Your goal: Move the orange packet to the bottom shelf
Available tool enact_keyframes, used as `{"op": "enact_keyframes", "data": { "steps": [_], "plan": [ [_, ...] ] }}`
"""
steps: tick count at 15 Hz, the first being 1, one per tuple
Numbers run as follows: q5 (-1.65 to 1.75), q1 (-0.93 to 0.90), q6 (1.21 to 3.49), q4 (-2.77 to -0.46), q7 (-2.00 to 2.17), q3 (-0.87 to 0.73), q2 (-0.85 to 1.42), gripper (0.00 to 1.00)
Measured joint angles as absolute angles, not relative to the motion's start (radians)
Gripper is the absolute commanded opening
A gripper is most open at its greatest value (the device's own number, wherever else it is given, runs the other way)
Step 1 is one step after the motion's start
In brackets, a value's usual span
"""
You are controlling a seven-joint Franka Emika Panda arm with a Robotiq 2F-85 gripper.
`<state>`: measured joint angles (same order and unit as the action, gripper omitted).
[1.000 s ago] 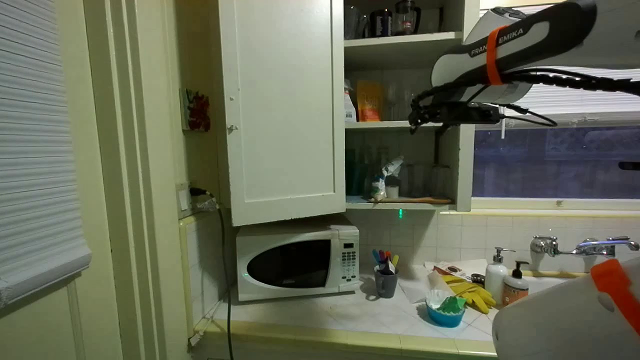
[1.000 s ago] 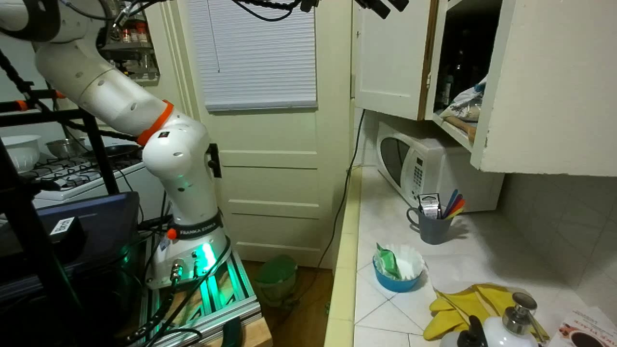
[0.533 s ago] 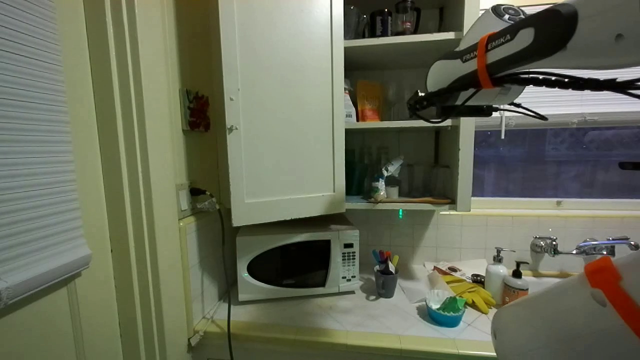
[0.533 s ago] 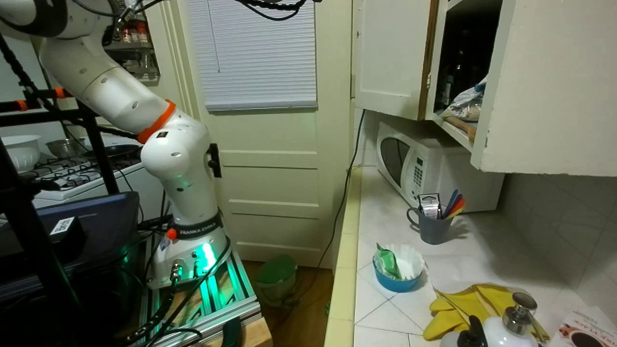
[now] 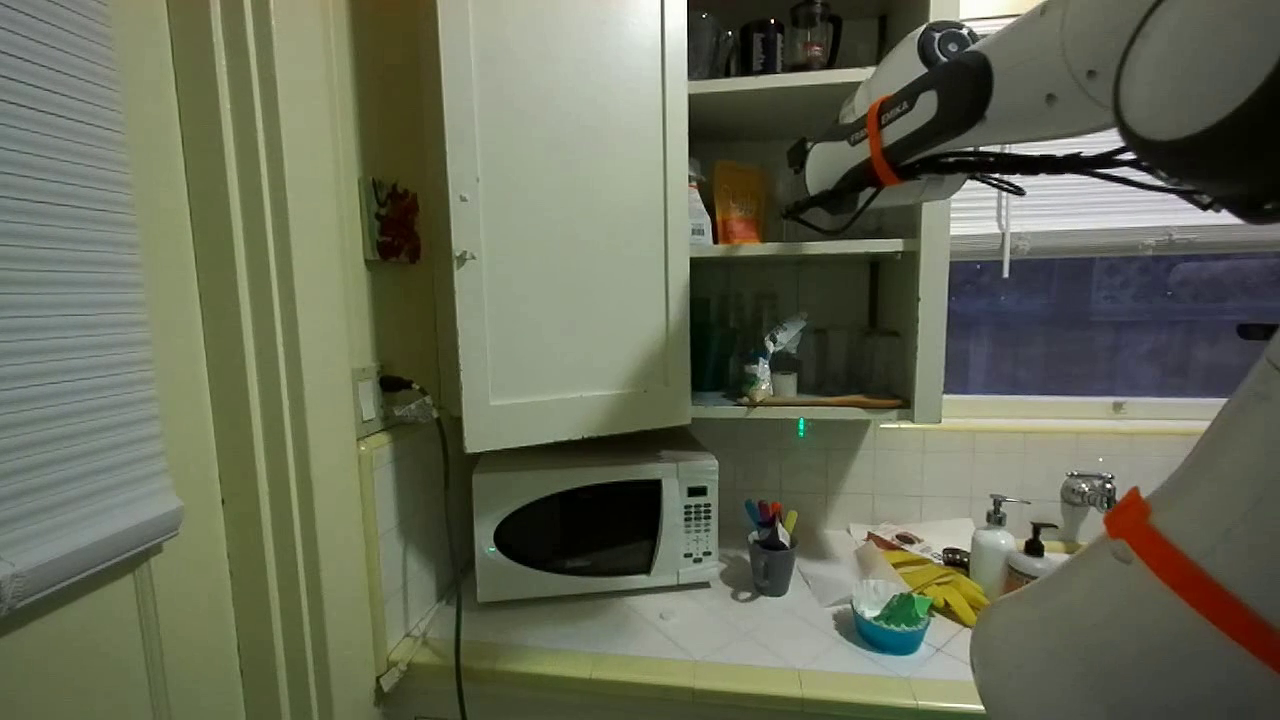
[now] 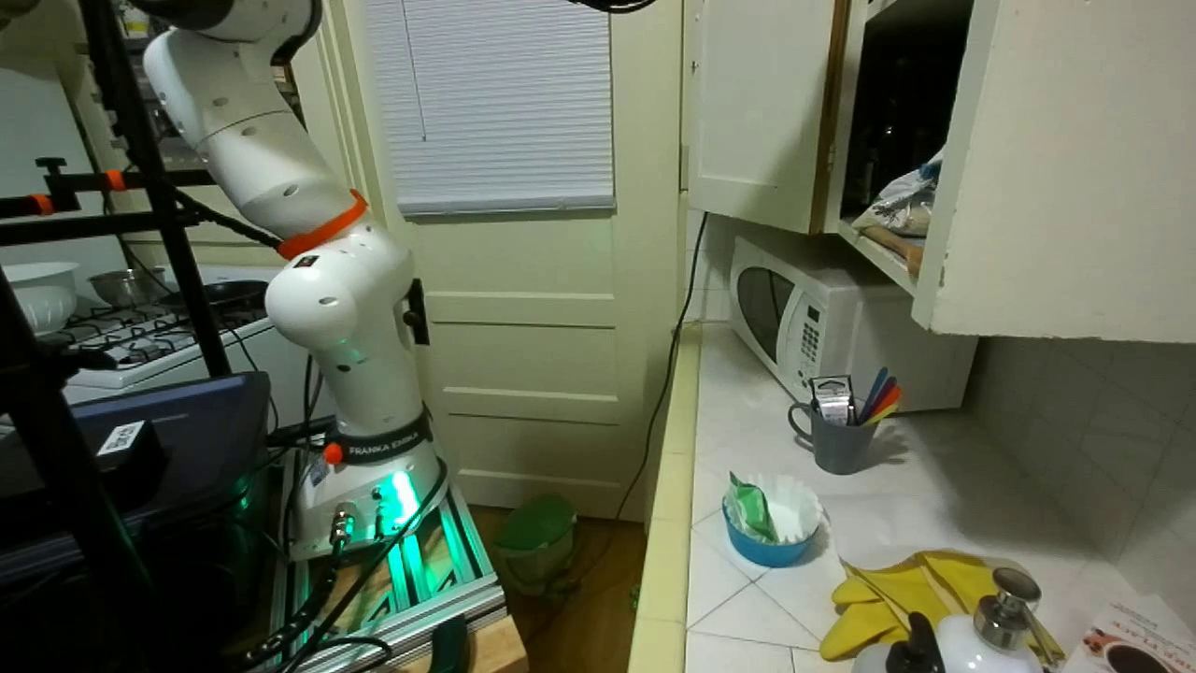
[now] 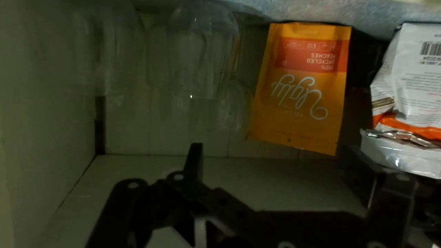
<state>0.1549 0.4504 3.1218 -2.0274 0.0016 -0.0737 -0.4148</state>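
Orange packet [image 7: 300, 86] upright on the middle shelf [image 5: 800, 247], ahead of the gripper [image 7: 272, 151].

In an exterior view, a white-tiled counter [image 5: 640, 630] with a microwave [image 5: 595, 530] lies well below the gripper, and the bottom shelf [image 5: 800, 411], one level down from it, bears a long wooden piece [image 5: 850, 401] and a crumpled bag [image 5: 785, 335]; the cabinet door [image 5: 570, 220] stands wide. In an exterior view, the arm [image 6: 336, 285] extends past the top edge near a panelled door [image 6: 523, 360] with a pleated blind [image 6: 495, 103]. In the wrist view, the jaws are spread wide with hold of nothing; ahead, clear glasses [image 7: 201, 44] stand between the packet and the cabinet wall [image 7: 44, 113], open room over them, while a white bag [image 7: 418, 82] with a crimped silvery edge sits on the packet's other side. The packet is a flat-faced pouch, red-panelled, with white script.
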Motion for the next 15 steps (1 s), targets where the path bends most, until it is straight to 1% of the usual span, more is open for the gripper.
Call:
{"op": "enact_keyframes", "data": {
  "steps": [3, 8, 15],
  "plan": [
    [0.167, 0.523, 3.124, -1.942, 0.022, -0.015, -0.334, 1.0],
    [0.169, 0.552, 3.124, -1.927, 0.029, 0.017, -0.31, 1.0],
    [0.235, 0.708, 3.124, -1.838, 0.121, 0.184, -0.19, 1.0]
  ]
}}
